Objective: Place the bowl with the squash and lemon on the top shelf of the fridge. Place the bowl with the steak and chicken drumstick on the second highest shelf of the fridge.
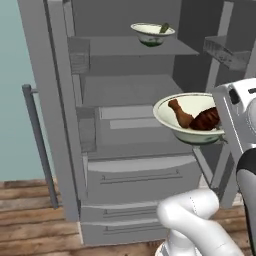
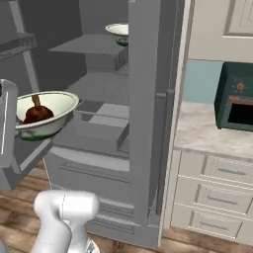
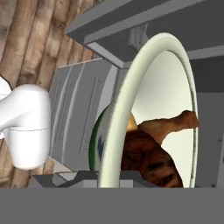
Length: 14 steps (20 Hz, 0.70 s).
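Two bowls [image 1: 192, 120], neither labelled

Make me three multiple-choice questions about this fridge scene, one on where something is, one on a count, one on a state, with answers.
1. Where is the bowl with the squash?
A. on the floor
B. on the top shelf of the fridge
C. in a bottom drawer

2. How many pieces of meat lie in the nearer bowl?
A. none
B. two
C. five

3. What state is the nearer bowl in?
A. held in the air by the gripper
B. resting on a shelf
C. upside down on the counter

Answers: 1 B, the left base view shows it standing on the uppermost panel. 2 B, a drumstick and a steak lie inside. 3 A, the jaws are shut on its rim and it hangs in front of the open fridge, upright.
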Tool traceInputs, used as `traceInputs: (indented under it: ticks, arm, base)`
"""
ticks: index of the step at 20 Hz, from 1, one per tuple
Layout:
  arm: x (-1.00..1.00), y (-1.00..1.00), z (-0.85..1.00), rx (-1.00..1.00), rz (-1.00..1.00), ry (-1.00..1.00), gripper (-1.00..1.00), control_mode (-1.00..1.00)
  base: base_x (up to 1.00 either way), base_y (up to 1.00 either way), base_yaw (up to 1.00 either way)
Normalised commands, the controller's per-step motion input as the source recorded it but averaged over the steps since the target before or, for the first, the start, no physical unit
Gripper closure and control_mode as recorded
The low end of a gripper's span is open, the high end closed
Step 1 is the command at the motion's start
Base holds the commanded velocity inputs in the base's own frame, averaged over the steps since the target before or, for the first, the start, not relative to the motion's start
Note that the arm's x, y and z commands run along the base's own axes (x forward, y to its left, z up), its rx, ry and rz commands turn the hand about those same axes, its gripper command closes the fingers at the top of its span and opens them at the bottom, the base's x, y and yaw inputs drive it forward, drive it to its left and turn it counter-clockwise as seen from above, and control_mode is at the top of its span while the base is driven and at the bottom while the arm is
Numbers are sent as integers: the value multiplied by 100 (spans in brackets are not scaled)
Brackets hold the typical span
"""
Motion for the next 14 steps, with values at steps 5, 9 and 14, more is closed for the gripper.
traceInputs:
  ticks: [5,9,14]
  arm:
    - [0,0,0,0,0,0,100,100]
    - [0,0,0,0,0,0,100,100]
    - [0,0,0,0,0,0,100,100]
  base:
    - [86,29,-43]
    - [91,1,-39]
    - [82,50,-1]
